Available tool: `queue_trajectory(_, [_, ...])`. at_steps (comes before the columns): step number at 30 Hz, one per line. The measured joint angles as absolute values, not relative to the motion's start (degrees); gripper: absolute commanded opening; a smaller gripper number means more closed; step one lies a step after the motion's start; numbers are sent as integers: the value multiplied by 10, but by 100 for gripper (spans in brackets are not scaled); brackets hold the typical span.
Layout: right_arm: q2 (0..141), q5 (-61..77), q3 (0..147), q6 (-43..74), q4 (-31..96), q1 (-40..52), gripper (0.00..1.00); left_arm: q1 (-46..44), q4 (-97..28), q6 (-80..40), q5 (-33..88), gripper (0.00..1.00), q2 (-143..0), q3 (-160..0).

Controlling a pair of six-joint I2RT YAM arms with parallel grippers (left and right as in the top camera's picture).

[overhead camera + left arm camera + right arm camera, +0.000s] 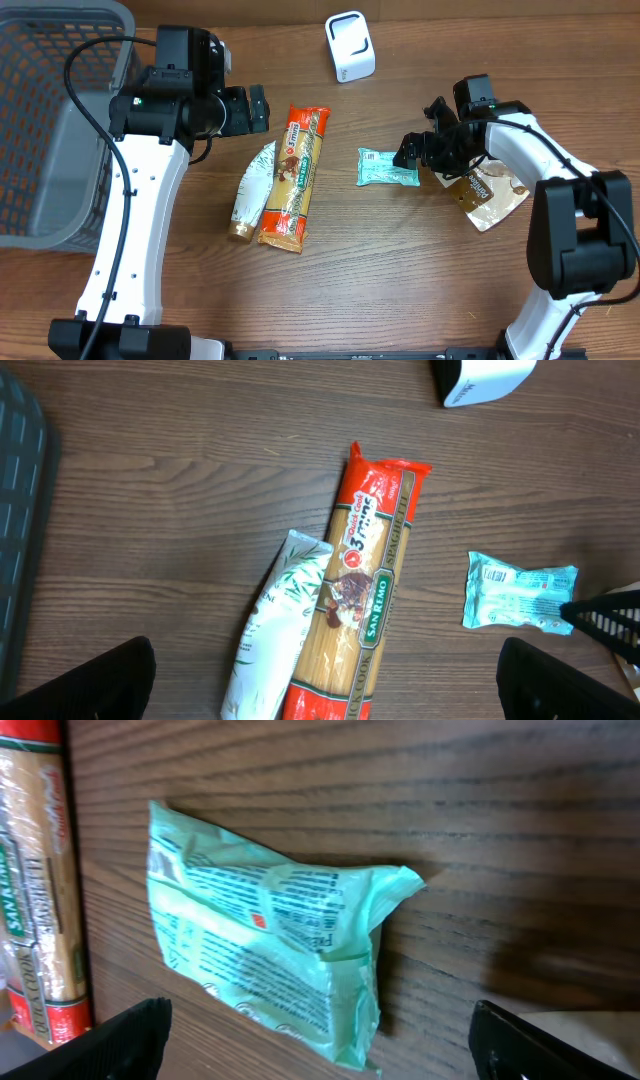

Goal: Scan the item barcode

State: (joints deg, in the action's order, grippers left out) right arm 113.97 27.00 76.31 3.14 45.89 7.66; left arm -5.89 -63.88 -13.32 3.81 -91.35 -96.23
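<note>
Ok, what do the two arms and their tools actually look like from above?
Both are alike: the left arm and right arm have white curved link shells joined by black, blocky joint housings. A black cable loops off the left arm, and a small green light glows on its housing. The left tool and right tool are black.

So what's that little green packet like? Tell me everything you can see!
The green packet is small, mint-coloured and made of thin, crinkly plastic, with dark printed writing and a tiny red mark. Its ends look sealed and wrinkled. It lies flat on the wooden table, to the right of the spaghetti pack and not touching it. The right tool stands open at its right end. Nothing is squeezing it, and I cannot tell if a finger brushes it.
</note>
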Motion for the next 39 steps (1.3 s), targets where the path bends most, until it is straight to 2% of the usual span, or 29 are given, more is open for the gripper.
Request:
queue_trajectory(6, [1160, 296, 766, 31, 450, 76, 94, -59, -639, -133, 38, 100, -914, -962])
queue_trajectory(19, [1176, 326, 767, 78, 404, 89, 76, -59, -639, -133, 38, 100, -914, -962])
queue_trajectory(20, [1177, 326, 767, 82, 399, 94, 68, -59, -639, -133, 38, 100, -914, -962])
queue_trajectory(21, [1178, 326, 768, 88, 394, 100, 54, -59, -639, -133, 38, 100, -914, -962])
queue_trajectory(22, [1181, 325, 768, 92, 390, 106, 33, -59, -639, -133, 38, 100, -914, -962])
queue_trajectory(24, [1189, 324, 768, 95, 383, 117, 19, -59, -639, -133, 38, 100, -914, -962])
queue_trajectory(26, [1203, 333, 768, 104, 378, 130, 9, -59, -639, -133, 38, 100, -914, -962])
queue_trajectory(28, [1205, 342, 768, 121, 370, 137, 4, -59, -639, -133, 38, 100, -914, -962])
queue_trajectory(39, [1211, 385, 768, 133, 347, 142, 4, -59, -639, -133, 38, 100, -914, -962])
